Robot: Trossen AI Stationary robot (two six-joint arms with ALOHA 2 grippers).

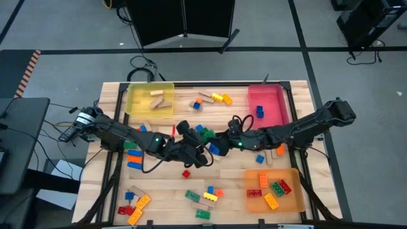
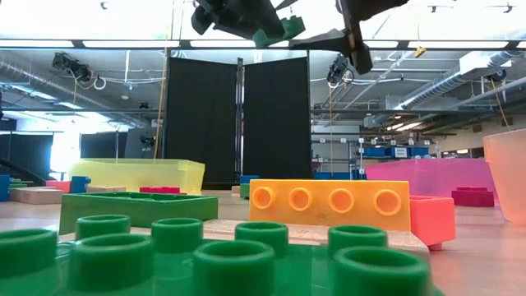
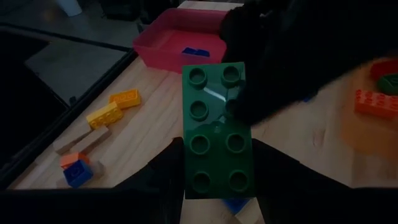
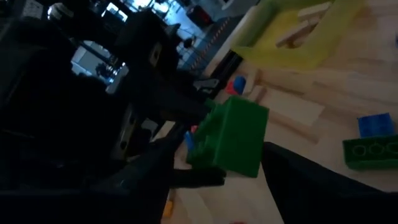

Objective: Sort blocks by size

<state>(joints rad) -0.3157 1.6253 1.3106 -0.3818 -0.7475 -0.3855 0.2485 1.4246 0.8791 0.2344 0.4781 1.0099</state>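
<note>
Green studded brick (image 3: pixel 216 130); yellow tray (image 1: pixel 150 100), red tray (image 1: pixel 266 105), orange tray (image 1: pixel 272 190).

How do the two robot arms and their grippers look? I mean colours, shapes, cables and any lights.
Both arms are dark, almost black, built of jointed segments. The left arm and the right arm each show a small green light near the wrist. Black cables loop around the wrists at mid-table. The left gripper and the right gripper have two dark fingers each.
</note>
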